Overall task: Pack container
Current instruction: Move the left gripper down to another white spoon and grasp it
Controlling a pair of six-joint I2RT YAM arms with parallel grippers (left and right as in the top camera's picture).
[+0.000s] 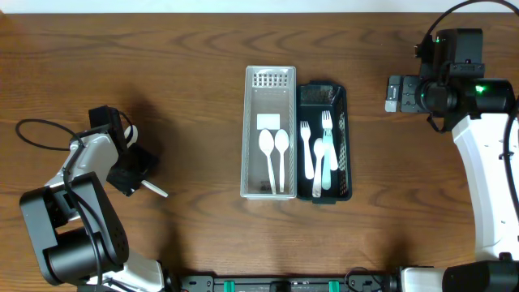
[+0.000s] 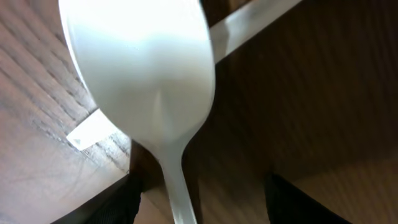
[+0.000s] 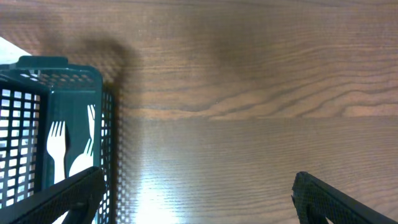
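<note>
A white plastic spoon [image 2: 146, 81] fills the left wrist view, its handle running down between my left gripper's fingers [image 2: 202, 199]. The fingers stand wide apart on either side of the handle and do not touch it. In the overhead view the left gripper [image 1: 130, 169] is low at the far left, with a white handle tip [image 1: 156, 190] sticking out beside it. A white basket [image 1: 246, 138] holds two white spoons [image 1: 274, 150]. A dark green basket [image 1: 348, 138] beside it holds white forks [image 1: 308, 150]. My right gripper [image 3: 199, 199] is open and empty over bare table.
A pale flat strip [image 2: 249, 22] crosses behind the spoon's bowl in the left wrist view; I cannot tell what it is. The dark green basket's corner [image 3: 68, 68] shows at the left of the right wrist view. The right arm [image 1: 454, 89] hangs over the far right.
</note>
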